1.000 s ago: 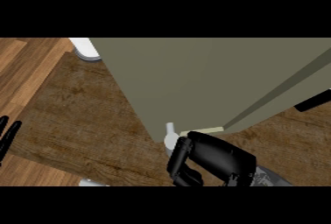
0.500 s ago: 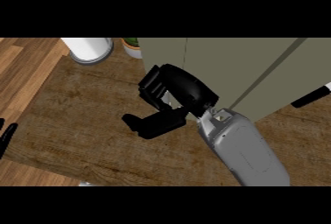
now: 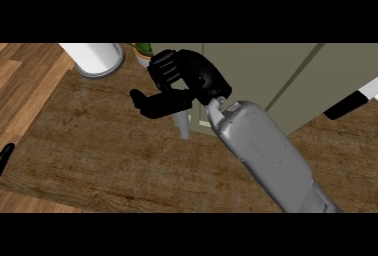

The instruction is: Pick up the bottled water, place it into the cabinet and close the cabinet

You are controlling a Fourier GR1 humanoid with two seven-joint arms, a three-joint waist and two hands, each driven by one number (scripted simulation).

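Up high, right robot hand half-curled

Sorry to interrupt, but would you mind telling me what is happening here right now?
The robot's right hand is up against the olive-grey cabinet, fingers curled at the edge of its door, by the pale handle. The bottled water is not visible. A white cylindrical container stands at the counter's back. Only a dark tip of the left hand shows at the left edge.
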